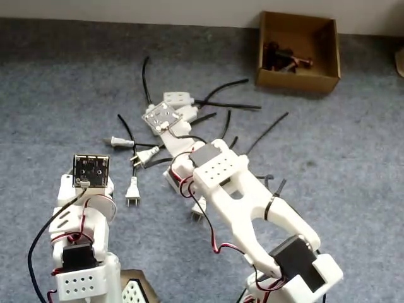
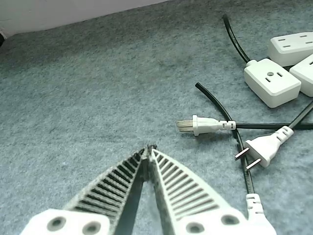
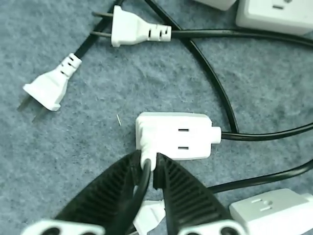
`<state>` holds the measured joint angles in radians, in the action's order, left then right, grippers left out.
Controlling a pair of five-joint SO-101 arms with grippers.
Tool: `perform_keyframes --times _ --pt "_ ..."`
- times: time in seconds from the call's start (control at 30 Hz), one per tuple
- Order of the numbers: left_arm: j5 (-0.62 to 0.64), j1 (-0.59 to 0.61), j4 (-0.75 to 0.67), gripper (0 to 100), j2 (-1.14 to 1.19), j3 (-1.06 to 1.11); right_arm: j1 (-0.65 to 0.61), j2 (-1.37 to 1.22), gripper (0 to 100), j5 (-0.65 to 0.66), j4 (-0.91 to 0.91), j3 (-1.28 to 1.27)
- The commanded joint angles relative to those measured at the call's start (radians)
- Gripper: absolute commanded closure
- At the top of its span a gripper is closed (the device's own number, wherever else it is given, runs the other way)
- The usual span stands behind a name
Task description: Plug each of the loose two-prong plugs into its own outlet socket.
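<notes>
Where the right gripper [image 3: 149,160] is shown by its own wrist camera, its black fingers are closed on a white plug set into a white outlet socket [image 3: 176,136], which lies flat on the grey carpet [image 3: 58,147] with its slots facing up. A black cord is led off from one short end of this socket, so its long axis is judged to run crosswise to the gripper's reach. Farther out, the left gripper [image 2: 148,149] is seen with its white ribbed fingers pressed together on nothing, low over the carpet. Ahead of it and toward the robot's right, a first loose plug [image 2: 208,125] lies flat with its long axis across the gripper's line, and a second loose plug [image 2: 264,149] lies just to the right of it, its prongs turned back toward the gripper. A third loose plug [image 1: 132,191] is seen just beside the left arm in the high view. Because the right gripper is occupied, the empty left gripper is judged the better placed to fetch a plug. More white sockets [image 2: 271,81] lie past the plugs. No brand, label or writing can be read on any of these parts.
</notes>
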<state>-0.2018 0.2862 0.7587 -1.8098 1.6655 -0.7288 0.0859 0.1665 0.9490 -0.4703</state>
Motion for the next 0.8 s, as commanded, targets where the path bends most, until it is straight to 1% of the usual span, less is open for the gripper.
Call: perform_keyframes --times 0.0,0.6,0.67,0.77 --pt "0.003 0.004 -0.003 99 -0.013 -0.024 -0.016 0.027 99.1 0.011 -0.002 0.004" --pt "0.003 0.002 -0.003 99 -0.013 -0.024 -0.015 0.027 98.9 0.014 -0.004 0.004" --pt "0.003 0.002 -0.003 99 -0.013 -0.024 -0.015 0.027 95.6 0.015 -0.004 0.004" --pt "0.003 0.002 -0.003 99 -0.013 -0.024 -0.016 0.027 87.8 0.021 -0.005 0.004"
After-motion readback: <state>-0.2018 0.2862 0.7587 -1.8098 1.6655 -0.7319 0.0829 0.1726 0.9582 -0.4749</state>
